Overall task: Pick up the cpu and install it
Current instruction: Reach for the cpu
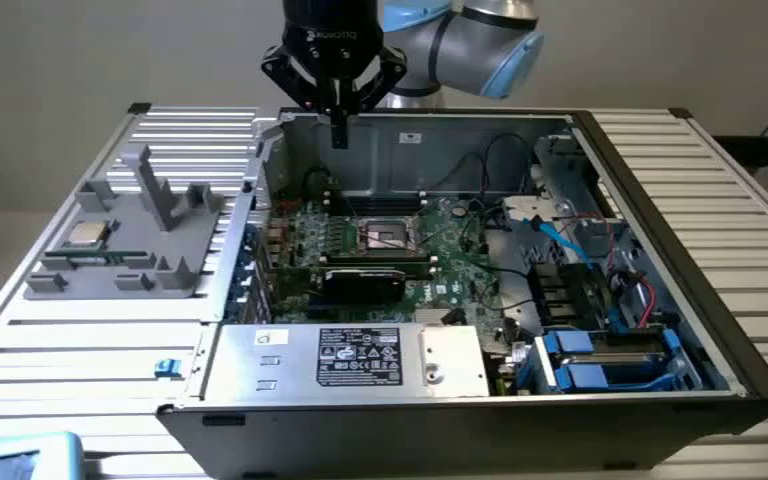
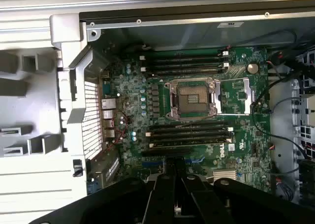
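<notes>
cpu: small flat square chip point(image 1: 87, 234), silvery top with a thin tan rim.
cpu place: lies flat on a grey fixture point(image 1: 131, 250) at the exterior view's left, outside the case point(image 1: 684, 250), with nothing touching it.
gripper: black gripper point(image 1: 340, 138) point(image 2: 175, 165) points straight down at the upper middle of the exterior view, above the rear edge of the case.
fingers: pressed together into one narrow tip, holding nothing.
gripper to cpu: well apart; the cpu sits lower and further towards the exterior view's left.
arm: grey arm with light blue joints point(image 1: 478, 40) reaches in from the upper edge of the exterior view, bent behind the gripper.
socket: dark square frame with a metal bracket point(image 1: 387, 235) point(image 2: 191, 98) at the middle of the green board point(image 1: 458, 260), no chip in it.
case: lies open, with a silver box bearing a white label point(image 1: 357, 355) along its near side and blue parts at the lower right.
table: pale slatted metal point(image 1: 77, 340) under the case and fixture.
room: plain grey wall point(image 1: 117, 50) behind.
</notes>
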`<state>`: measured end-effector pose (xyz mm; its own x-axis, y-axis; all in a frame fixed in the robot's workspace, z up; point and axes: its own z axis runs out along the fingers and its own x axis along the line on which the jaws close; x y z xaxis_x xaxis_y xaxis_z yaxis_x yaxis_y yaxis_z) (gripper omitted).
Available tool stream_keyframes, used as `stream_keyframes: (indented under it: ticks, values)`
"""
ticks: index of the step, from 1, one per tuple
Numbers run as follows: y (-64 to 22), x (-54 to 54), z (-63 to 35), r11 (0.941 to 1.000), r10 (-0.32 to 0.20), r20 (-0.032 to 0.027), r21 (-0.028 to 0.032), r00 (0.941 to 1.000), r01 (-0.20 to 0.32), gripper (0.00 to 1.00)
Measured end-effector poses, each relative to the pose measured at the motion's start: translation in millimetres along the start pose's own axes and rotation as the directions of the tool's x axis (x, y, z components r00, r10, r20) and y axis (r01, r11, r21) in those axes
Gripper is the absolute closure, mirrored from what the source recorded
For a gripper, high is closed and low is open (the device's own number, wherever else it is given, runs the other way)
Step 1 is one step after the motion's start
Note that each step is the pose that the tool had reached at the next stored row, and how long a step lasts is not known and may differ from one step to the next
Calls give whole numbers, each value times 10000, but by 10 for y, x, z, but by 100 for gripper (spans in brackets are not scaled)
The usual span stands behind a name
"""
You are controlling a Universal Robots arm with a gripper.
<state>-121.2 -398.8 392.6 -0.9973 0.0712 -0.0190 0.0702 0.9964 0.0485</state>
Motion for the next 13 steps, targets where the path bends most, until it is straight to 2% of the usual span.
stream_keyframes:
  ticks: [13]
  values:
    - [0,1,0,10000,0,0,0,10000,0,88]
